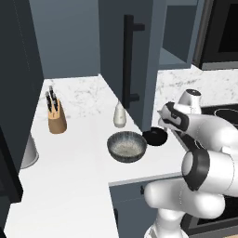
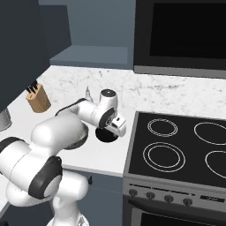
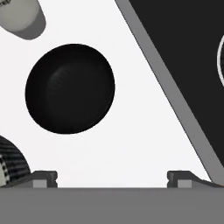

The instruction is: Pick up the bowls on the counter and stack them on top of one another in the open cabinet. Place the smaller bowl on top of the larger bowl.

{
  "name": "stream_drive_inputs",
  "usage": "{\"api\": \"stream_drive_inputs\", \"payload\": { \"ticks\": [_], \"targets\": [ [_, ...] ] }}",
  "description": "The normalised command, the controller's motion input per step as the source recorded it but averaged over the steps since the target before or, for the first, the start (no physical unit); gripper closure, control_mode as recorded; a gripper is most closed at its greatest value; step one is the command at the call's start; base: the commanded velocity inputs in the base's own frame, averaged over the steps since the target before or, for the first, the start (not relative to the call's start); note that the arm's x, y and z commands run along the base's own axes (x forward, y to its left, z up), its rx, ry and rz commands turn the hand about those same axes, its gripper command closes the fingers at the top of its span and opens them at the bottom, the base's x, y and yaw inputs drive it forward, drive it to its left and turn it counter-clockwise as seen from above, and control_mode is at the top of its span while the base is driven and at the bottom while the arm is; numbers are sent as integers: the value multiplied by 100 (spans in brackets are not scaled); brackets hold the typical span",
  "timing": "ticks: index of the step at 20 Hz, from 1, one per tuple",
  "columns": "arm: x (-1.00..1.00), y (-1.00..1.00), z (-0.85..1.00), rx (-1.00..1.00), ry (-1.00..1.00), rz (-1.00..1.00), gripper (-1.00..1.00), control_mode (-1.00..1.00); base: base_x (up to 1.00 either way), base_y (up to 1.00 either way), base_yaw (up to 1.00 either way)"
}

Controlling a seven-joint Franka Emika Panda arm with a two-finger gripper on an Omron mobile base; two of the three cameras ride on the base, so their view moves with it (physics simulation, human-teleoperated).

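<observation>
The small black bowl (image 1: 155,136) sits on the white counter (image 1: 79,162) near the stove edge, with the wide grey speckled bowl (image 1: 127,146) just to its left. My gripper (image 1: 163,124) hovers above and slightly right of the black bowl, pointing down. In the hand view the black bowl (image 3: 70,87) lies ahead and left of the gripper (image 3: 112,177), whose fingertips (image 3: 43,177) stand wide apart with nothing between them. The grey bowl's rim (image 3: 8,162) shows at the lower left. The open cabinet (image 1: 174,58) is above, its door (image 1: 139,46) swung out.
A white shaker bottle (image 1: 120,115) stands behind the bowls, under the cabinet door's black bar handle (image 1: 130,60). A knife block (image 1: 56,116) is at the left of the counter. The black stove (image 2: 176,150) borders the counter on the right.
</observation>
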Motion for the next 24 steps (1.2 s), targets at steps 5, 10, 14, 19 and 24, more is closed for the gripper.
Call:
{"api": "stream_drive_inputs", "payload": {
  "ticks": [5,10,14,19,24],
  "targets": [
    [30,-6,-41,0,0,0,-100,-100,0,0,0],
    [38,-13,-40,0,0,0,-100,-100,0,0,0],
    [35,-6,-24,0,0,0,-100,-100,0,0,0],
    [29,0,-26,0,0,0,-100,-100,0,0,0],
    [28,0,-29,0,0,0,-100,-100,0,0,0]
  ]
}}
